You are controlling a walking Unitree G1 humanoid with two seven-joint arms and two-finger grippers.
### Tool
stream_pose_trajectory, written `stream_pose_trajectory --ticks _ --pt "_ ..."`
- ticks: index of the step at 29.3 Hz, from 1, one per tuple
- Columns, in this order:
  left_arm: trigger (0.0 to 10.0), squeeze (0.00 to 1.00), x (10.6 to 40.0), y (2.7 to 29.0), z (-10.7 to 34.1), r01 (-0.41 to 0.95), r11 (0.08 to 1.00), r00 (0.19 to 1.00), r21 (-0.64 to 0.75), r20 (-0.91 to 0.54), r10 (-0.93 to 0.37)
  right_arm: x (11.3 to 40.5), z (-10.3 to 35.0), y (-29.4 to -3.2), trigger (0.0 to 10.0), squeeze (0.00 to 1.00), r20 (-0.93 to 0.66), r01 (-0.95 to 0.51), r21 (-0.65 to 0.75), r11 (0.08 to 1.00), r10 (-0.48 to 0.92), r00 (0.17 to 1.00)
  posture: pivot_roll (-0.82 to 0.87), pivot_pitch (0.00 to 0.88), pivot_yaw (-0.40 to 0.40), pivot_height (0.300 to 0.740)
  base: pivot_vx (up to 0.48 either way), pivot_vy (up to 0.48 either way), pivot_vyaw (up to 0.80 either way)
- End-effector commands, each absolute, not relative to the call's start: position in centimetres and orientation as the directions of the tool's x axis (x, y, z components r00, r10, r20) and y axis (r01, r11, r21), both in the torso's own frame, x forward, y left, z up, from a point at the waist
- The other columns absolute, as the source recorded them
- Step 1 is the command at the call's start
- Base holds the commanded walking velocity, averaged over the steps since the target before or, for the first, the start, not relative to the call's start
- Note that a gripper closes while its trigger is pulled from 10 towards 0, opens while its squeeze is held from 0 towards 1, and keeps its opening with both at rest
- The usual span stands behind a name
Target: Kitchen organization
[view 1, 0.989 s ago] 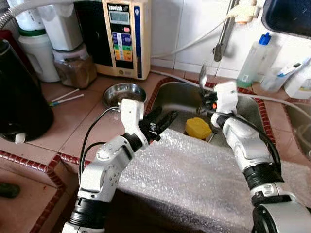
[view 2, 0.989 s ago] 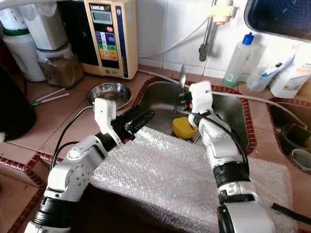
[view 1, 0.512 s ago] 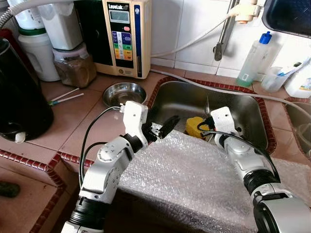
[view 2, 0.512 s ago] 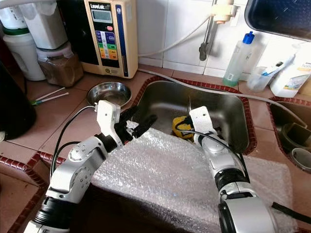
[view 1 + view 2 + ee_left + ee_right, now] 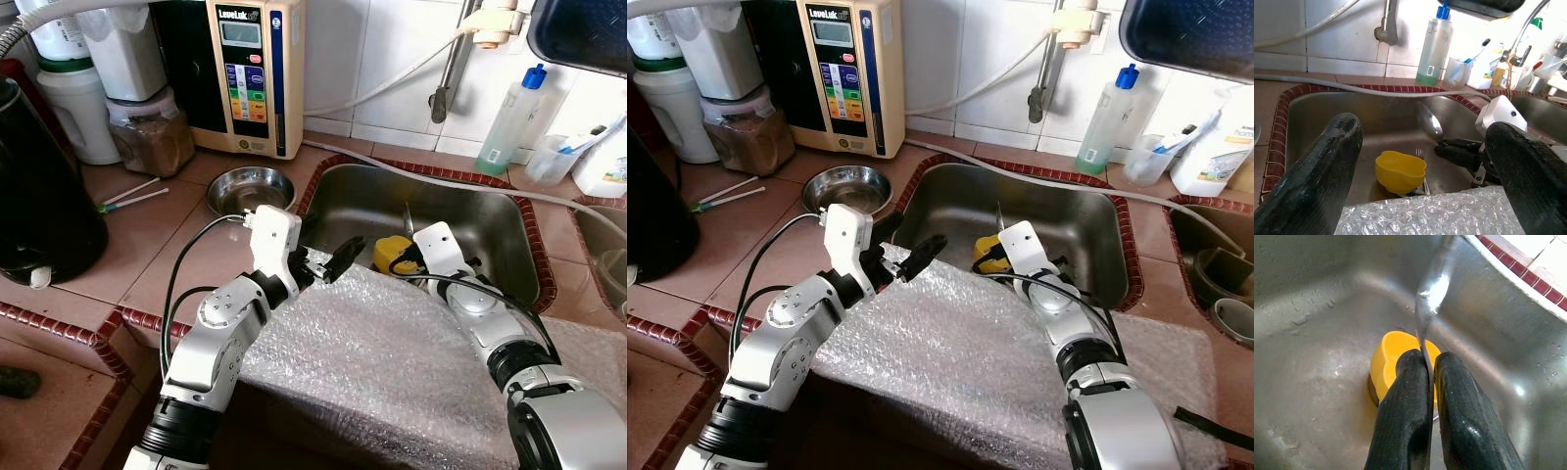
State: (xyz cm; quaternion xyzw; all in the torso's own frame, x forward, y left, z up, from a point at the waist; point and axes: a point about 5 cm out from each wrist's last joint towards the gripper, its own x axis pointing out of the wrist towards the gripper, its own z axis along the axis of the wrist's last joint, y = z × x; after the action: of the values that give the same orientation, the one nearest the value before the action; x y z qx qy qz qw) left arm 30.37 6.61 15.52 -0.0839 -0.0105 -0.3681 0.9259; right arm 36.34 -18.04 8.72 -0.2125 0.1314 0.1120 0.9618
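Note:
My right gripper point(image 5: 1428, 362) is shut on the handle of a metal spoon point(image 5: 1432, 293), which points up out of the fingers. It hangs low inside the steel sink point(image 5: 362, 201), right above a yellow cup point(image 5: 394, 253) on the sink floor. The left wrist view has that cup point(image 5: 1399, 170), the spoon point(image 5: 1430, 122) and the right gripper point(image 5: 1459, 149) together. My left gripper point(image 5: 328, 264) is open and holds nothing. It hovers over the near left corner of the sink, at the edge of a sheet of bubble wrap point(image 5: 392, 362).
The bubble wrap covers the near counter edge. A small steel bowl point(image 5: 250, 186) sits left of the sink, with two thin sticks point(image 5: 132, 196) further left. A water machine point(image 5: 250, 73), jars point(image 5: 152, 132) and a black kettle point(image 5: 39, 206) line the left. A bottle point(image 5: 509, 122) stands behind the sink.
My right gripper has come down with the spoon from higher above the sink to just over the yellow cup. The left gripper's fingers have spread wider.

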Motion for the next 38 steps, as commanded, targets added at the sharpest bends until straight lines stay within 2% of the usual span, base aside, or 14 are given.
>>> stream_pose_trajectory --ticks 1,14,20,21,23,28,31,32,33,35,37,38 --pt "10.0 1.00 30.2 6.5 15.1 0.692 0.708 0.720 -0.141 0.065 -0.691 35.9 7.7 -17.8 10.0 1.00 -0.352 -0.303 -0.366 0.880 0.171 0.920 0.05 0.000 0.011 0.740 0.000 0.000 0.00" --pt "10.0 1.00 30.1 6.2 14.9 0.689 0.711 0.722 -0.142 0.059 -0.689 36.0 7.8 -17.5 10.0 1.00 -0.359 -0.318 -0.326 0.890 0.194 0.913 0.05 0.000 0.008 0.740 0.000 0.000 0.00" --pt "10.0 1.00 30.2 6.3 15.0 0.685 0.715 0.727 -0.138 0.058 -0.685 37.0 10.0 -17.1 10.0 1.00 -0.236 -0.275 -0.262 0.925 0.215 0.948 0.05 0.000 0.007 0.740 0.000 0.000 0.00" --pt "10.0 1.00 30.7 6.8 15.1 0.643 0.756 0.766 -0.125 0.068 -0.640 37.6 11.8 -16.8 10.0 1.00 -0.123 -0.253 -0.231 0.940 0.229 0.965 0.05 0.000 0.007 0.740 0.000 0.000 0.00" --pt "10.0 1.00 31.1 7.3 15.3 0.603 0.788 0.797 -0.123 0.075 -0.599 37.8 12.7 -16.6 10.0 1.00 -0.068 -0.243 -0.205 0.948 0.234 0.970 0.05 0.000 0.009 0.740 0.000 0.000 0.00" --pt "10.0 1.00 32.8 10.1 15.7 0.403 0.910 0.914 -0.099 0.104 -0.393 37.9 15.3 -15.5 10.0 1.00 0.100 -0.265 -0.173 0.949 0.284 0.954 0.04 0.000 0.015 0.740 0.000 0.000 0.00" --pt "10.0 1.00 33.3 11.0 15.8 0.342 0.934 0.937 -0.099 0.108 -0.332 37.7 16.0 -15.2 10.0 1.00 0.140 -0.278 -0.177 0.944 0.304 0.942 0.04 0.000 0.017 0.740 0.000 0.000 0.00" --pt "10.0 1.00 33.8 12.0 15.9 0.267 0.961 0.960 -0.071 0.107 -0.258 37.5 16.7 -14.9 10.0 1.00 0.178 -0.276 -0.172 0.946 0.305 0.936 0.04 0.000 0.017 0.740 0.000 0.000 0.00" --pt "10.0 1.00 33.8 12.0 15.9 0.267 0.961 0.960 -0.071 0.107 -0.258 37.5 16.7 -14.9 10.0 1.00 0.178 -0.276 -0.172 0.946 0.305 0.936 0.04 0.000 0.017 0.740 0.000 0.000 0.00" --pt "10.0 1.00 34.1 13.2 16.1 0.181 0.983 0.977 -0.041 0.120 -0.175 37.2 17.2 -14.8 10.0 1.00 0.212 -0.267 -0.178 0.947 0.302 0.929 0.03 0.000 0.019 0.740 0.000 0.000 0.00" --pt "10.0 1.00 34.2 13.6 16.1 0.154 0.988 0.981 -0.032 0.122 -0.149 37.1 17.4 -14.8 10.0 1.00 0.221 -0.267 -0.174 0.948 0.301 0.928 0.03 0.000 0.019 0.740 0.000 0.000 0.00" --pt "10.0 0.00 34.5 14.6 15.8 0.063 0.996 0.993 -0.060 0.104 -0.056 36.7 17.5 -14.4 10.0 0.56 0.231 -0.288 -0.181 0.940 0.325 0.917 0.03 0.000 0.021 0.740 0.000 0.000 0.00"
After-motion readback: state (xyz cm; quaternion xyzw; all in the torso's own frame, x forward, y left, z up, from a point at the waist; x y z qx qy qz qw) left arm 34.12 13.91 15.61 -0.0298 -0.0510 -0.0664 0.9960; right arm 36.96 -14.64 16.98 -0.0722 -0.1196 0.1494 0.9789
